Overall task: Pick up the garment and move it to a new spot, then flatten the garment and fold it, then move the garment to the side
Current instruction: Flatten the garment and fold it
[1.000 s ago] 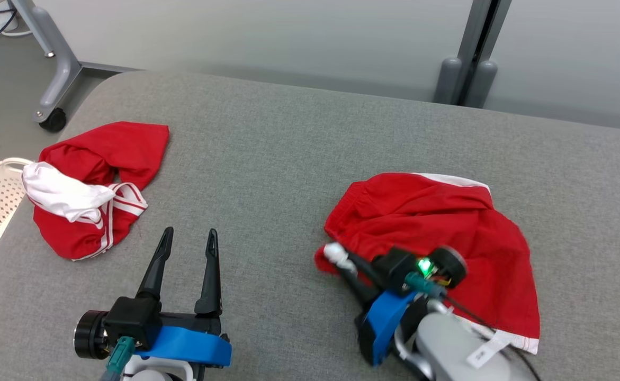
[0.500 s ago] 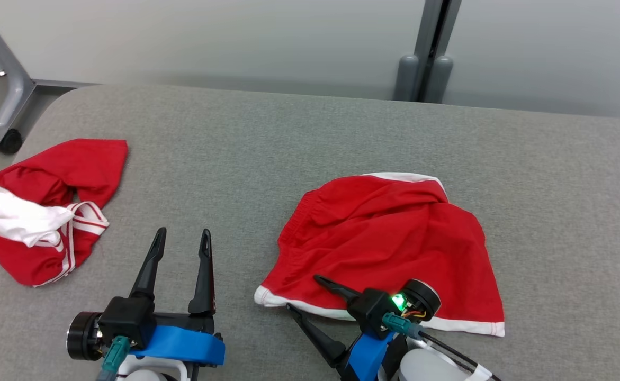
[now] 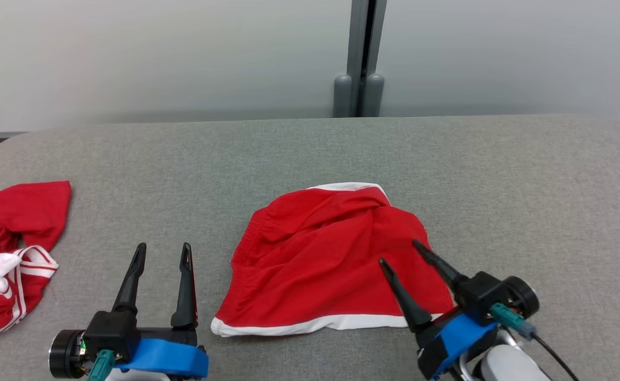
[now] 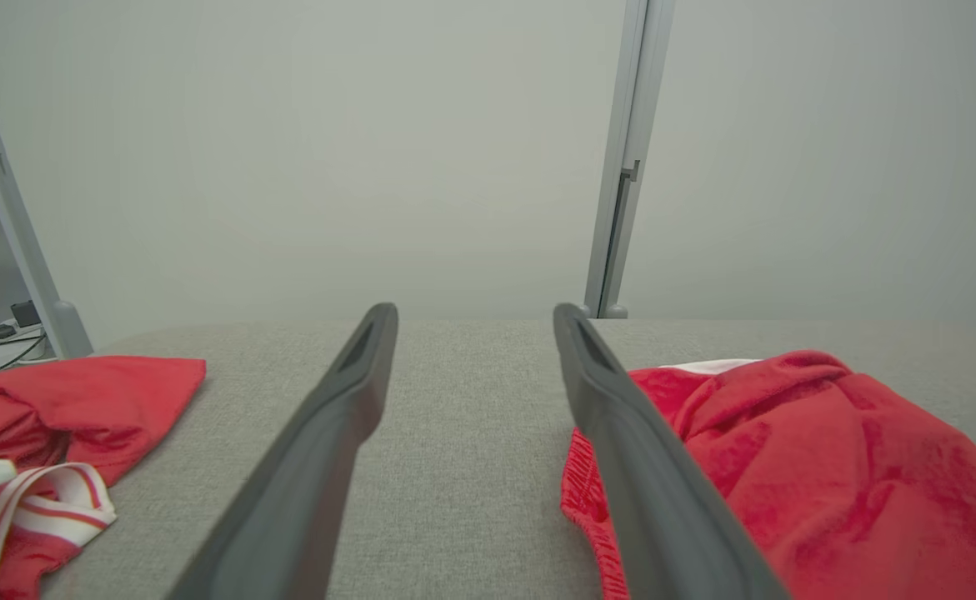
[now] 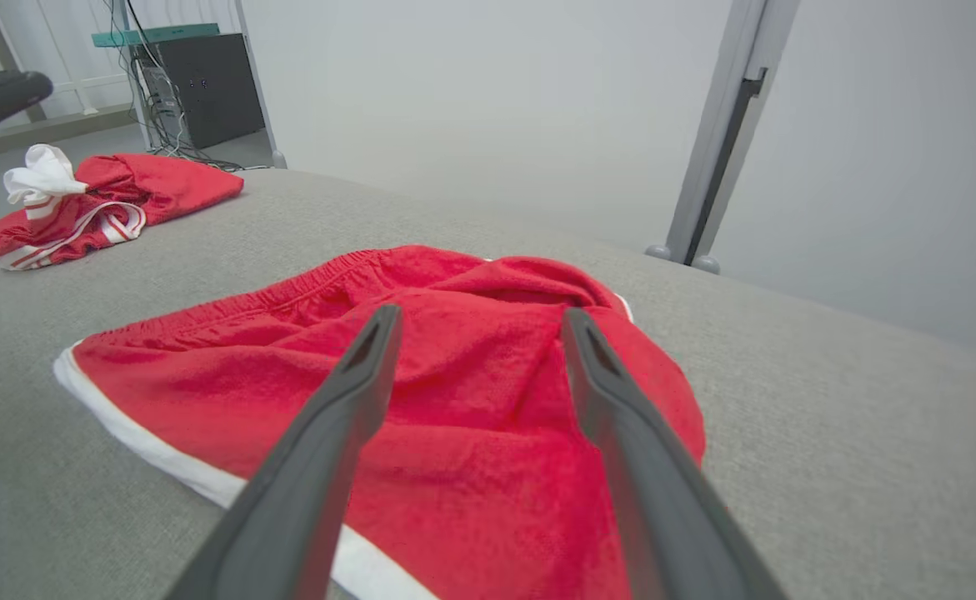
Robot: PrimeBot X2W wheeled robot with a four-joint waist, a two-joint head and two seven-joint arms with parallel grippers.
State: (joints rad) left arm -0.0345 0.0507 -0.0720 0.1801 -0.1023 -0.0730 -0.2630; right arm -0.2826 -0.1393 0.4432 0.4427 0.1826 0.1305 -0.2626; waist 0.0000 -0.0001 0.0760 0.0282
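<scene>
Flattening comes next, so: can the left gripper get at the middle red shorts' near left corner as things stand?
Probably yes. The left gripper is open and empty, the red shorts lie just to its right, and only bare table separates them. The right gripper, open, hangs over their right side.

I find no text, brand or number to read here. The shorts [image 3: 320,264] show me no legible print.

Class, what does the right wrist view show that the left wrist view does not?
Right wrist view, not the left: the open right pincer, a dark cabinet, the long white hem. Left wrist view, not the right: both fingers of the left pincer. Both: the red shorts, the crumpled red-and-white garment, the grey table.
</scene>
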